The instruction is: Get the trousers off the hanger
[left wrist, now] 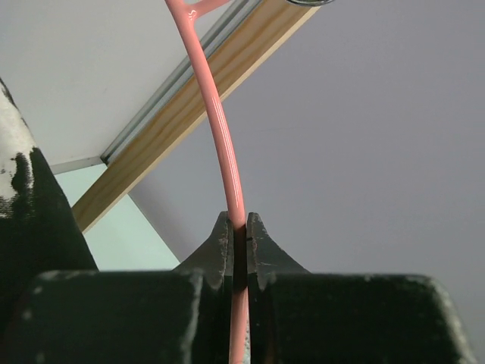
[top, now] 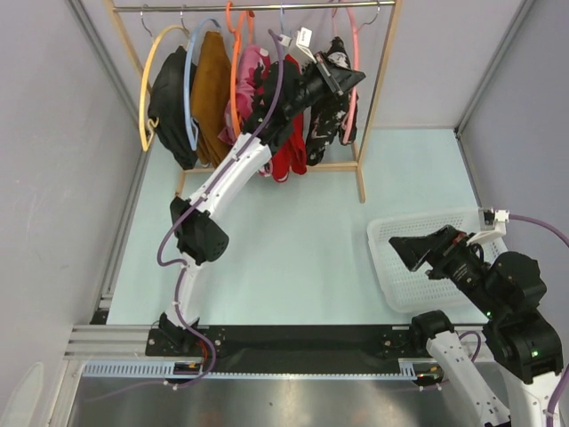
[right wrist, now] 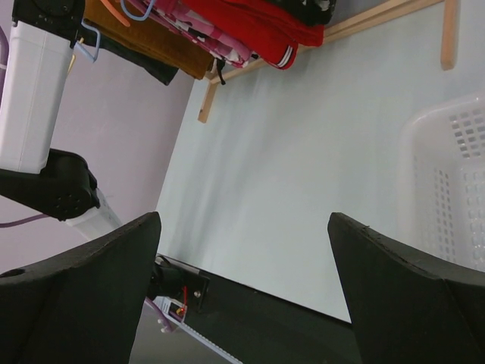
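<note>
The black trousers with white splotches hang on a pink hanger at the right end of the rack. The red trousers hang just to their left and also show in the right wrist view. My left gripper reaches up to the rack and is shut on the thin pink hanger wire, which runs between its jaws. Splotched black cloth shows at the left edge of the left wrist view. My right gripper is open and empty, held up over the basket.
A wooden rack with a metal rail stands at the back. It also holds a mustard-brown garment, a pink floral garment and a black garment. A white basket sits at the right, and it shows in the right wrist view.
</note>
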Motion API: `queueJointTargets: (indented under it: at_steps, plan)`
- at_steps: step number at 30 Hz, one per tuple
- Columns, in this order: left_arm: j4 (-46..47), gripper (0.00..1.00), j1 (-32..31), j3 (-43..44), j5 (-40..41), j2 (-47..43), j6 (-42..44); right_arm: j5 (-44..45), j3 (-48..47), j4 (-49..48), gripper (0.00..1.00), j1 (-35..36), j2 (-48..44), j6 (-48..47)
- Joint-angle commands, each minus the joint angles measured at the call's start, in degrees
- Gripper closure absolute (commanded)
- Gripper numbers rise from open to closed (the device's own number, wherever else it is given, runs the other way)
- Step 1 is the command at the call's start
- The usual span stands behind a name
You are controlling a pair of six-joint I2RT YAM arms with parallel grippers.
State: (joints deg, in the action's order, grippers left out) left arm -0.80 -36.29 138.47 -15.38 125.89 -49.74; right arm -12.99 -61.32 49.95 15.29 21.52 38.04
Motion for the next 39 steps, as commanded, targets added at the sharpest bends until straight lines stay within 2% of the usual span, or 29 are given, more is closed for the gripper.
queueJointTargets:
  at_steps: [1,9,14,19,24,28,33,36,39]
  plan:
    - [6.95,1.0,0.61,5.05,-4.57,-5.29,-0.36,-1.16,-1.87,-0.3,0.0,-0.26,1.42,0.02]
    - [12.83,1.0,0.52,3.56,-12.91,-9.16,0.25,-1.68,-2.4,-0.73,0.0,-0.26,2.39,-0.51]
    - [12.05,1.0,0.7,2.68,-15.12,-10.04,4.55,-1.95,-2.4,-0.82,0.0,-0.26,2.48,-0.6]
    - [12.14,1.0,0.61,-0.74,-16.88,-12.49,5.17,-2.12,-2.23,-0.82,0.0,-0.26,2.82,-1.04]
    - [11.96,0.99,0.52,-12.42,-17.41,-19.87,6.05,-2.74,-1.26,-0.38,0.0,-0.43,3.97,-4.72]
    - [9.51,1.0,0.17,-20.94,-17.15,-28.13,3.25,-1.34,0.93,-1.0,0.0,-0.7,4.85,-9.29]
    - [3.79,1.0,-1.06,-27.9,-13.55,-36.31,1.66,-2.47,2.96,-6.53,0.0,-0.53,8.44,-12.81]
    - [1.77,1.0,-1.24,-32.12,-11.18,-41.06,-0.97,-2.3,3.05,-9.69,0.0,1.23,11.43,-13.26]
    - [1.24,1.0,-1.24,-36.86,-9.33,-45.01,-5.36,2.43,2.7,-12.77,0.0,7.45,14.24,-12.65]
